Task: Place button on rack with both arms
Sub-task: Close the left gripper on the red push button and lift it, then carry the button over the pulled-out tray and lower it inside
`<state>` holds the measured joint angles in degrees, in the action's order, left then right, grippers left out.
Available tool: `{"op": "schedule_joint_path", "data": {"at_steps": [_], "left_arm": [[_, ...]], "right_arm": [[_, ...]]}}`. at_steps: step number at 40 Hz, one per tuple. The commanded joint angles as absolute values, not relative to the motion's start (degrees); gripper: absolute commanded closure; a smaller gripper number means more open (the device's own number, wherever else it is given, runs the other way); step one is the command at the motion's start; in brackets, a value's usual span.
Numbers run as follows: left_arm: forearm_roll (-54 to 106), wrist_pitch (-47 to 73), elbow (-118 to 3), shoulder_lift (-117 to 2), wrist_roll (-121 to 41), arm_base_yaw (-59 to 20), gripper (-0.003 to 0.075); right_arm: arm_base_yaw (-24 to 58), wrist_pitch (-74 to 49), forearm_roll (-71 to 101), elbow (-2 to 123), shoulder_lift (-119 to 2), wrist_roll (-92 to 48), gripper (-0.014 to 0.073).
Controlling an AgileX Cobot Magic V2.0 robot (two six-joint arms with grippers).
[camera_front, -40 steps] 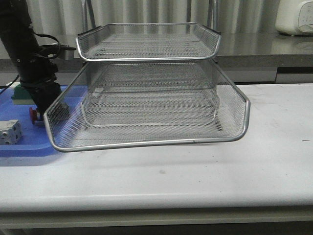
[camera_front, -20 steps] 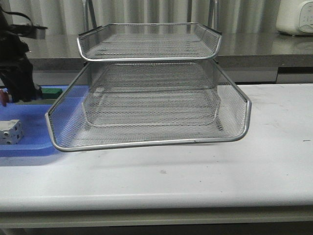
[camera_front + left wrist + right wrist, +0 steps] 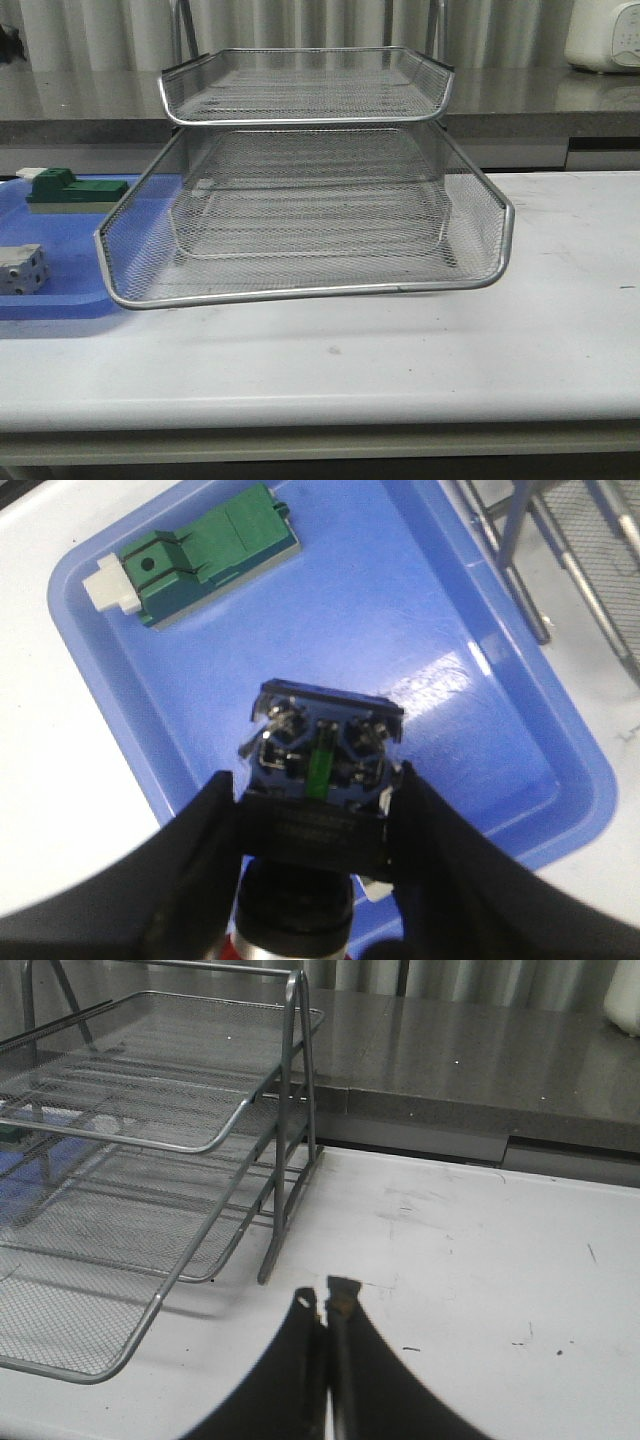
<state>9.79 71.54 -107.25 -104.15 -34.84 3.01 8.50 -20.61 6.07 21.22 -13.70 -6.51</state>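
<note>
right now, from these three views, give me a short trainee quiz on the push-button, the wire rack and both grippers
1. True or false: the left gripper is shut on the dark-bodied push-button with the red head.
2. Multiple choice: what lies on the flat blue plastic tray in the left wrist view? A) a green-and-white block B) a yellow cup C) a metal spoon
3. Fill in: the right gripper hangs above the white table beside the silver wire-mesh rack, and its fingers are ____.

Key
1. True; the fingers press both sides of the button above the tray.
2. A, the green-and-white block.
3. Shut, holding nothing.
</note>
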Motion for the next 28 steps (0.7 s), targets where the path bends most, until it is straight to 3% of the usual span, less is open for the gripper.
{"op": "schedule_joint_path", "data": {"at_steps": [1,10,22,28], "left_arm": [[13.6,74.1,-104.8,-95.8,-34.1,2.2,0.0542],[14.5,74.1,-100.7,-91.0,-34.1,-5.1,0.0542],[14.4,73.2,-100.7,-93.3,-34.3,-25.5,0.0542],[14.4,71.2,-100.7,-97.0,-34.3,-31.7,0.0542]], "right_arm": [[8.4,-15.7,6.3,22.7,-14.2,-6.6,0.0653],[8.4,-15.7,6.3,22.7,-14.2,-6.6,0.0653],[8.4,-15.7,6.3,22.7,-14.2,-6.6,0.0653],[8.4,-15.7,6.3,22.7,-14.2,-6.6,0.0653]]}}
